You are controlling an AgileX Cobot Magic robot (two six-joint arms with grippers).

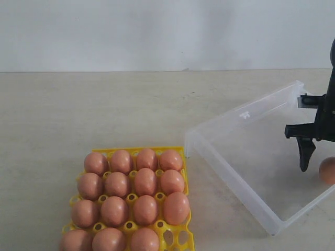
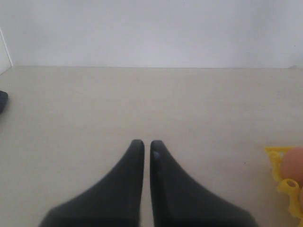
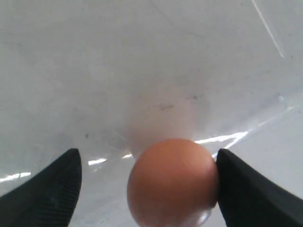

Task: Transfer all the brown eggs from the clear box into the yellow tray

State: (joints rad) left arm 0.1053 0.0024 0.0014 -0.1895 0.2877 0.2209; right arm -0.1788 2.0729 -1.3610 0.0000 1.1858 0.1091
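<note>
Exterior view: we see the yellow tray (image 1: 179,150) on the pale tabletop (image 1: 104,104), at the lower left. Fifteen brown eggs (image 1: 145,181) sit in its cups, and one cup (image 1: 175,238) at the near right corner stands empty. The clear box (image 1: 225,172) lies just beside the tray, to the right. It holds a single loose egg (image 1: 328,170), which is cut off by the picture's right edge.

In the right wrist view we find the right gripper (image 3: 147,158) down inside the box with its jaws spread wide. The loose egg (image 3: 173,182) rests on the box floor between them. One finger (image 3: 251,194) seems to touch the egg's side, while the other finger (image 3: 47,189) stands apart from it. From the exterior camera only one dark finger (image 1: 305,157) shows, pointing down near the egg.

In the left wrist view the left gripper (image 2: 147,146) hangs over bare tabletop. Its fingers are pressed almost together and hold nothing. A corner of the tray (image 2: 279,161) with one egg (image 2: 293,163) shows at the frame's edge.
</note>
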